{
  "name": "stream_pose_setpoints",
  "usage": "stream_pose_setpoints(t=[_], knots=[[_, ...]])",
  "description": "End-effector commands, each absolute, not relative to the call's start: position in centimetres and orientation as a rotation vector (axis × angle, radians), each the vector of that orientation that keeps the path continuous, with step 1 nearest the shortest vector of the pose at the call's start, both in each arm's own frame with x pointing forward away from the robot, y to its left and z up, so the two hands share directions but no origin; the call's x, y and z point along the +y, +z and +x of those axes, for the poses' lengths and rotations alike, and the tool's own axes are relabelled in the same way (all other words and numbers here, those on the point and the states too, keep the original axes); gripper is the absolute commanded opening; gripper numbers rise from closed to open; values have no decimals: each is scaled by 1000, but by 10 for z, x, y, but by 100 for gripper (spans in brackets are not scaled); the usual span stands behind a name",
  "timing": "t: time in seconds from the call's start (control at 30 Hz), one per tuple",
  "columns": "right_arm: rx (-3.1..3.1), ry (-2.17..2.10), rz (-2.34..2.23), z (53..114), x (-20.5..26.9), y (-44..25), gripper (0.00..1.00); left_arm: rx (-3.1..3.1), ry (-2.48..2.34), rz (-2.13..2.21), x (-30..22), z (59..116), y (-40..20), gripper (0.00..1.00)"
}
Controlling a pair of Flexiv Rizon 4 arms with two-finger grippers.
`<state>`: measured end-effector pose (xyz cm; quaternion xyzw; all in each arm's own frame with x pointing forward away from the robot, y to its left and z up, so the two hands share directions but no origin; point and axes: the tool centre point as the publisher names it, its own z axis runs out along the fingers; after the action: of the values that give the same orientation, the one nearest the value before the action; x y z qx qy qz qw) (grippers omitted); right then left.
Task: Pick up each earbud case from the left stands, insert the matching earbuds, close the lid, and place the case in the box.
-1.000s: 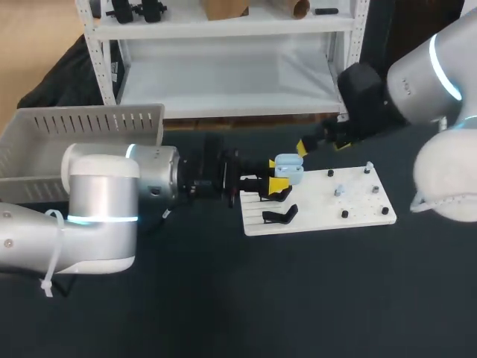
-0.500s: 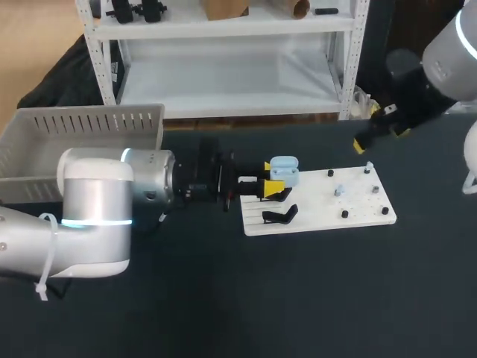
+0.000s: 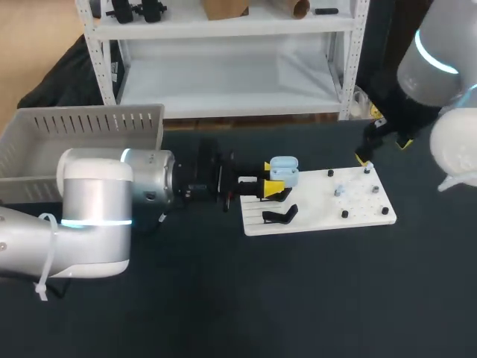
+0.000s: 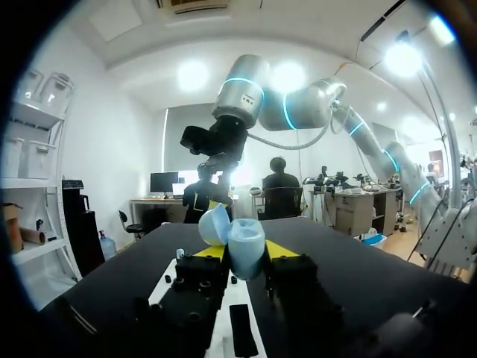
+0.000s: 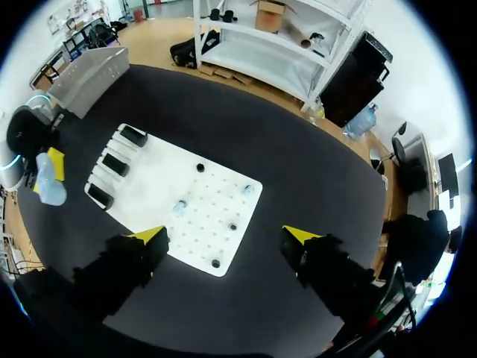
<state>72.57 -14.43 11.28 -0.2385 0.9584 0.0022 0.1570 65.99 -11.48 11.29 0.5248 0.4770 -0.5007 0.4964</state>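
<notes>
Left tool (image 4: 245, 250) pinches the pale blue case (image 4: 235, 239), lid open, ready for loading; my right tool (image 5: 223, 236), spread wide, hangs over the white board (image 5: 156, 186), presumably to fetch its contents.

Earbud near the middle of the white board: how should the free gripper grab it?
Probably pinch the earbud by its sides, coming straight down: it sticks up from the flat white board, and the open right gripper hangs above.
</notes>
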Motion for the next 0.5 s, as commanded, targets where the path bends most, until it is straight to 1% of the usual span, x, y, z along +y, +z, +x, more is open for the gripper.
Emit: stream_pose_setpoints(t=[0.03, 0.2, 0.23, 0.33, 0.4, 0.5], knots=[[2803, -42, -662, 751, -136, 94, 100, 1155, -1210, 1267, -114, 658, 113, 0], [2834, -65, -635, 757, -139, 77, 99, 1155, -1210, 1267, -114, 658, 113, 0], [2839, -70, -632, 758, -140, 73, 94, 1155, -1210, 1267, -114, 658, 113, 0], [2852, -79, -633, 762, -145, 65, 91, 1155, -1210, 1267, -114, 658, 113, 0], [2856, -82, -633, 765, -148, 61, 81, 1155, -1210, 1267, -114, 658, 113, 0], [2860, -82, -634, 769, -150, 58, 78, 1155, -1210, 1267, -114, 658, 113, 0]])
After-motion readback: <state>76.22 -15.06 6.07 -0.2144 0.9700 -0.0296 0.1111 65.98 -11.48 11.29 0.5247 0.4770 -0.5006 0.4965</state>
